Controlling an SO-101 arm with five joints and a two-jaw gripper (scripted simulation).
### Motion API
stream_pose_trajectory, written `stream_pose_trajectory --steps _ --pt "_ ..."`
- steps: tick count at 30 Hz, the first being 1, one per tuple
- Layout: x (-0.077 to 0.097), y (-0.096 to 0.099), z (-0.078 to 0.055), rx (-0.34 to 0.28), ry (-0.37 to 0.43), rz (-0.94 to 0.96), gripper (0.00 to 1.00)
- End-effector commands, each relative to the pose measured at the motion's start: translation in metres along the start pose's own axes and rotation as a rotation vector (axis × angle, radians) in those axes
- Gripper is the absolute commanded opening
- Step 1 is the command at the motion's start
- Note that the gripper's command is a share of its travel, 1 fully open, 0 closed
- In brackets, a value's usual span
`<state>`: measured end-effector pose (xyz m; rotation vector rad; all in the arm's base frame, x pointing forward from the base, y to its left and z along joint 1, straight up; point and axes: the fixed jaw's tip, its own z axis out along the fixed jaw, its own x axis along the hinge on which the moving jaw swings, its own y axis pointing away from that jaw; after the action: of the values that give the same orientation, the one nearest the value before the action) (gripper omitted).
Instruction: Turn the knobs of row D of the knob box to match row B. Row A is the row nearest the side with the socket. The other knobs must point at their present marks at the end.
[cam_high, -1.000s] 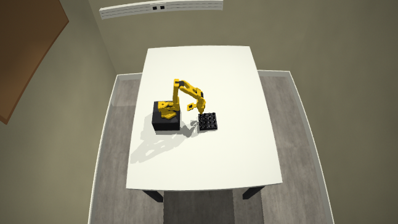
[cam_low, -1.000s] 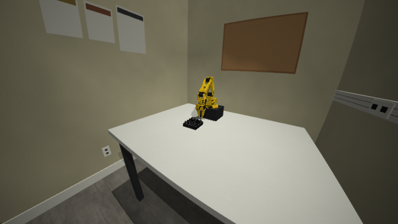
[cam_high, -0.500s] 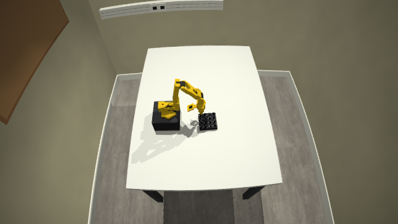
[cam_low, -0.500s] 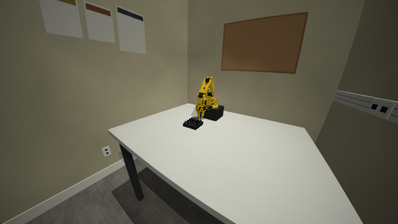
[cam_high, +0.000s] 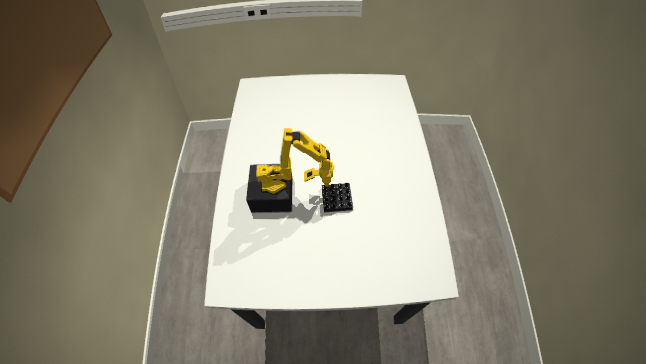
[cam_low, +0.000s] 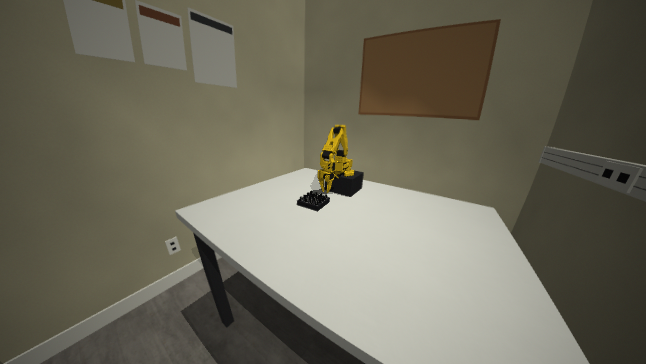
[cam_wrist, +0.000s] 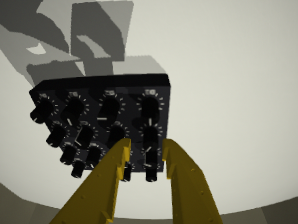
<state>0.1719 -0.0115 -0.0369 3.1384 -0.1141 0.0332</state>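
The black knob box (cam_high: 338, 210) (cam_low: 317, 208) (cam_wrist: 100, 81) carries knobs in a four by four grid. In the wrist view, the row at the top of the picture has a right-hand knob (cam_wrist: 150, 107) with its white mark toward the picture bottom. The knob left of it (cam_wrist: 110, 107) has a level white mark at its lower left. My gripper (cam_high: 327, 185) (cam_low: 326, 191) (cam_wrist: 148, 144) is open with a narrow gap, empty, over the box's back left corner in the top view. Its jaws hide some lower knobs. Row letters and the socket cannot be made out.
The arm's black base (cam_high: 270, 200) (cam_low: 352, 184) stands on the white table (cam_high: 330, 265) (cam_low: 400, 250), left of the box in the top view. The arm's shadow falls on the table between base and box. A wall socket (cam_low: 172, 245) shows in the exterior view.
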Motion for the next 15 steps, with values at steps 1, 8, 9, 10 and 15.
stream_pose_trajectory --steps 1,8,9,10,15 --pt "-0.0048 -0.0018 0.0033 0.0 -0.021 -0.021 0.1" --pt "-0.0069 -0.0027 0.0048 0.0 -0.021 -0.021 0.1" --pt "-0.0075 -0.0029 0.0052 0.0 -0.021 -0.021 0.1" --pt "-0.0081 -0.0031 0.0056 0.0 -0.021 -0.021 0.1" --pt "-0.0097 -0.0037 0.0066 0.0 -0.021 -0.021 0.1"
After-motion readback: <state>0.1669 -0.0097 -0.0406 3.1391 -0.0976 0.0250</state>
